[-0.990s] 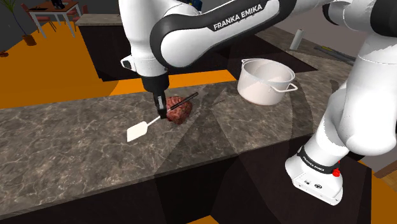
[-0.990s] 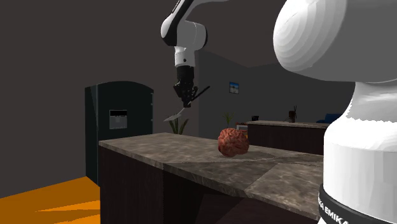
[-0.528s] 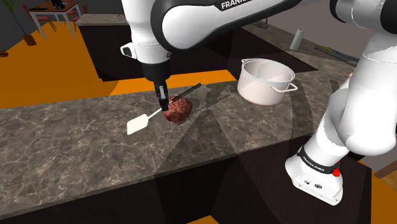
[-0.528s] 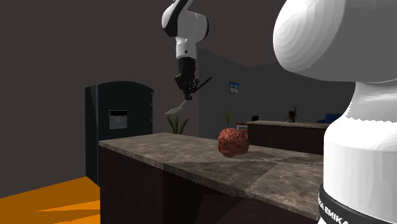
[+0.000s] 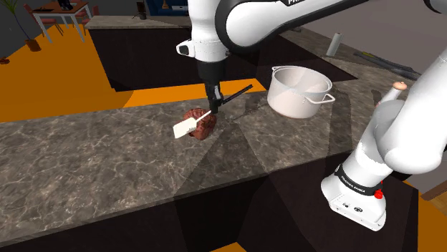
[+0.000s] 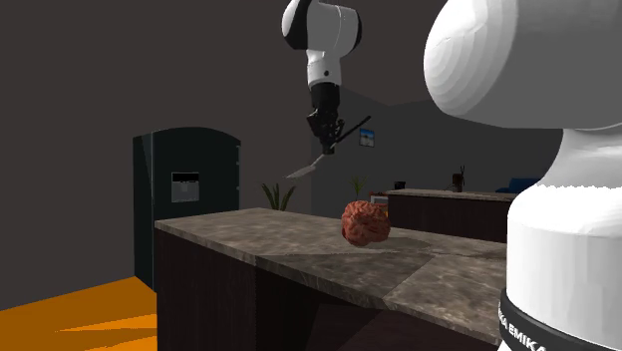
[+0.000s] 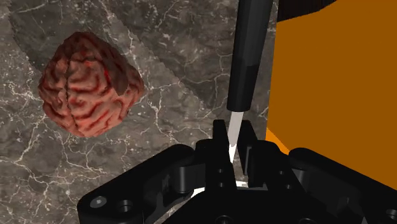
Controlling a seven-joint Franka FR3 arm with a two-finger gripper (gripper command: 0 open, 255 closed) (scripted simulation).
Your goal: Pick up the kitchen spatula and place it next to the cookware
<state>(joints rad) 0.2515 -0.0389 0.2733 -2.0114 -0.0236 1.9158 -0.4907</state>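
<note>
The spatula (image 5: 208, 114) has a white blade (image 5: 184, 127) and a black handle (image 5: 236, 91). It hangs in the air above the marble counter (image 5: 107, 157), clasped at its white neck by my gripper (image 5: 214, 106), which is shut on it. In the second exterior view the spatula (image 6: 334, 147) hangs high above the counter under my gripper (image 6: 326, 144). In the wrist view my fingers (image 7: 219, 139) pinch the white shaft, and the black handle (image 7: 248, 54) points away from them. The cookware, a white pot (image 5: 299, 91) with two handles, stands on the counter to the shoulder view's right of my gripper.
A reddish brain-like lump (image 5: 200, 123) lies on the counter just below the spatula's blade, also seen as the lump (image 7: 89, 83) and the lump (image 6: 365, 221). A dark fridge (image 6: 186, 209) stands beyond the counter's end. Orange floor (image 5: 64, 79) lies past the counter's far edge.
My gripper has carried the spatula up and toward the shoulder view's right, from left of the reddish lump to above its right side, nearer the pot. The grip has stayed shut.
</note>
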